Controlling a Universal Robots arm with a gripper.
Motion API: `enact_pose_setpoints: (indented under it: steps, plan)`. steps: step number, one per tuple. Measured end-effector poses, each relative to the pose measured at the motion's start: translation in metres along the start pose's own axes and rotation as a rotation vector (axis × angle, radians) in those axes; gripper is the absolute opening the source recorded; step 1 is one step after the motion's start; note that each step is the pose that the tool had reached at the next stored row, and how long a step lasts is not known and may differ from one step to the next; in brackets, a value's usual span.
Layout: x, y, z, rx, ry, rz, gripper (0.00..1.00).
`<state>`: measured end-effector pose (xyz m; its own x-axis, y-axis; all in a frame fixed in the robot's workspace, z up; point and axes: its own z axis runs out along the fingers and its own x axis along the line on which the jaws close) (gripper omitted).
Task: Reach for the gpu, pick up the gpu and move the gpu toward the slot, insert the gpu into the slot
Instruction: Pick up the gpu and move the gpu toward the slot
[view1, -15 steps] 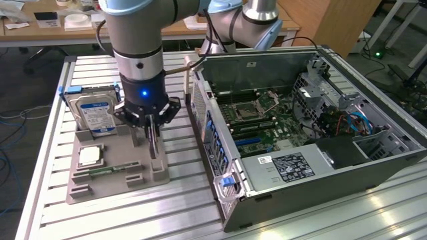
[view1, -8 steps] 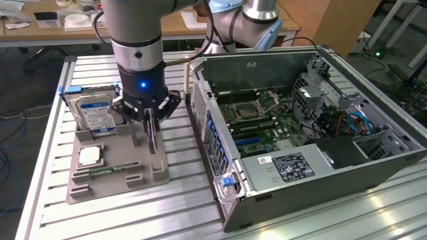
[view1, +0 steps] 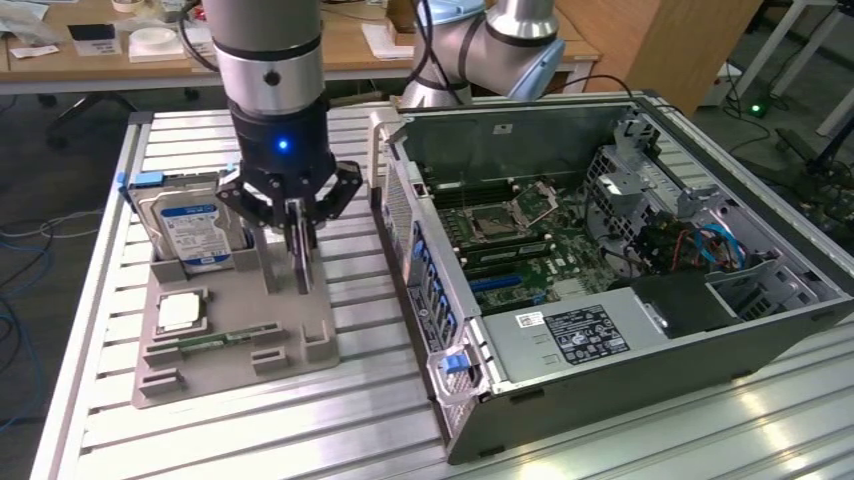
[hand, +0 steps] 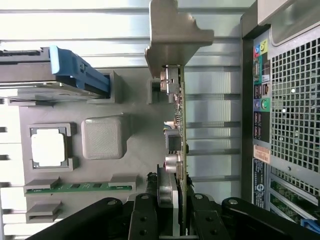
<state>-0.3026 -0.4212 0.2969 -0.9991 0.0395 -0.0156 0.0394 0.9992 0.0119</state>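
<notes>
jaws: narrowly set, clamped on the gpu (view1: 303, 262) from both sides | gpu: upright, edgewise, at gray holder (view1: 214, 375) | open computer case (view1: 561, 400): just beside holder on surface

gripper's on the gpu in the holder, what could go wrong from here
1. The gripper pinches the gpu along one edge only; the thin card could tilt or slip.
2. The hard drive stands close by in the same holder; a skewed lift might knock it.
3. The case wall rises between holder and motherboard; a low carry could strike it.
</notes>
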Motion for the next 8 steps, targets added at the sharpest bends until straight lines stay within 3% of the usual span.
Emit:
enact_pose_setpoints:
  steps: [8]
  plan:
    - [0.0, 0.0003, -0.0263, 0.0, 0.0001, 0.0, 0.28]
